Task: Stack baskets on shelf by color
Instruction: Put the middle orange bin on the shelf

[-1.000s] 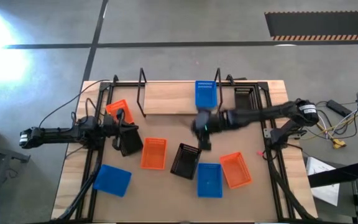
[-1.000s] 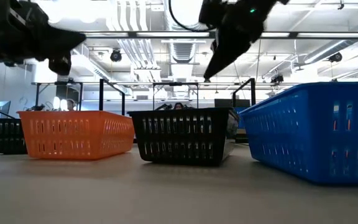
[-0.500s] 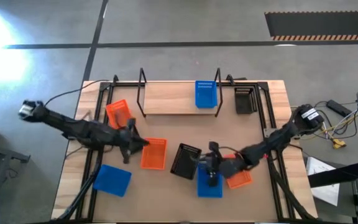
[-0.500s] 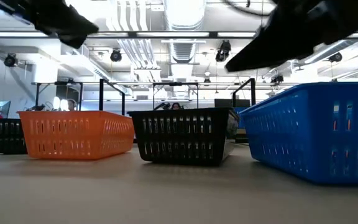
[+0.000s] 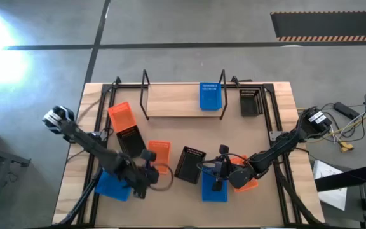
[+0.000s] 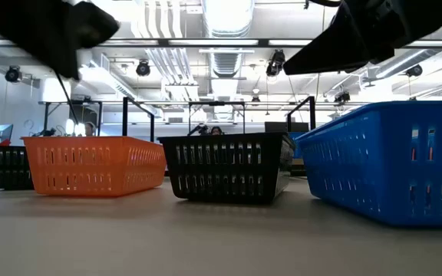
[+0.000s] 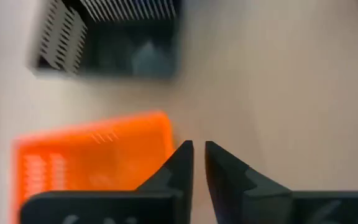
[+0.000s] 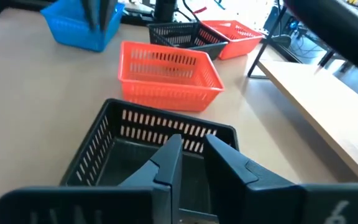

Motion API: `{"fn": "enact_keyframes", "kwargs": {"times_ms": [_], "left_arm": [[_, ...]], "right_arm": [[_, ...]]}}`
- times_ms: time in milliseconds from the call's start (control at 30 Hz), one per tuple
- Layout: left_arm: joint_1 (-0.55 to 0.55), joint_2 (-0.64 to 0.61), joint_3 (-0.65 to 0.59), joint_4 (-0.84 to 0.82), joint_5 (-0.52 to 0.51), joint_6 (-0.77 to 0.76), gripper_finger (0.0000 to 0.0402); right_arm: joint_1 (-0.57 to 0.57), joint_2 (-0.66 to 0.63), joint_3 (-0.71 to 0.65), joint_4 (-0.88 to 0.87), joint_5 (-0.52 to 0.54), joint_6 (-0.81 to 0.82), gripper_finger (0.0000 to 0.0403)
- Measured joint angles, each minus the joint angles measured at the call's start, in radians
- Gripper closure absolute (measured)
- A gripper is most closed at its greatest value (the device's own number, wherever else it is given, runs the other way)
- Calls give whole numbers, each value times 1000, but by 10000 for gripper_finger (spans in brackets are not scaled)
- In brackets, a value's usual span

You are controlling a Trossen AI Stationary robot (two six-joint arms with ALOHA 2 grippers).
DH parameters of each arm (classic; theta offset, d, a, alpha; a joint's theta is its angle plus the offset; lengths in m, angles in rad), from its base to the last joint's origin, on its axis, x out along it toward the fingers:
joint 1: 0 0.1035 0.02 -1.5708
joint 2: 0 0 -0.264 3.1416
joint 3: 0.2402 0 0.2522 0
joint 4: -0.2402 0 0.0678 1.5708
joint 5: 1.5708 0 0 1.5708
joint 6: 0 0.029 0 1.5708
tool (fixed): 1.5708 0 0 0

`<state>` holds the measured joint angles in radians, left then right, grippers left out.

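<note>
While one blue basket [image 5: 211, 96] stands on the wooden shelf [image 5: 173, 100] at the back, the other baskets lie scattered over the worktop [image 5: 278, 191]. The left gripper [image 5: 152, 173] hangs beside an orange basket [image 5: 159, 152], fingers [image 7: 178, 163] a narrow slit apart and holding nothing. The right gripper [image 5: 219, 170] hovers by the front blue basket [image 5: 213, 188] facing a black basket [image 8: 151, 146], fingers [image 8: 168, 160] slightly parted, empty.

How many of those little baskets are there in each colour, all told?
Blue perforated plastic baskets: 3
Orange perforated plastic baskets: 3
Black perforated plastic baskets: 3
Total: 9
</note>
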<state>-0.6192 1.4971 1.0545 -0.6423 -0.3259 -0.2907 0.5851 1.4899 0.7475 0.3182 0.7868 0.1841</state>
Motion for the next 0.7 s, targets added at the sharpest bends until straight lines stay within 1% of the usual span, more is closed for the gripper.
{"fn": "enact_keyframes", "kwargs": {"times_ms": [100,200,300,367,500,600,700], "left_arm": [[-14,74,21,-13,2,-67,328],[-9,125,28,-35,-18,-150,284],[-4,145,28,-40,-41,-196,247],[-4,144,28,-43,-84,-208,233],[-4,132,34,-52,-102,-209,232],[-4,114,53,-42,-106,-204,240],[11,112,30,-69,-93,-198,252]], "right_arm": [[5,0,0,12,0,7,350],[15,0,0,10,0,33,351],[36,0,0,10,2,42,351],[51,0,0,10,1,42,351],[65,0,0,9,0,42,351],[65,0,0,9,1,43,351],[65,0,0,10,1,42,351]]}}
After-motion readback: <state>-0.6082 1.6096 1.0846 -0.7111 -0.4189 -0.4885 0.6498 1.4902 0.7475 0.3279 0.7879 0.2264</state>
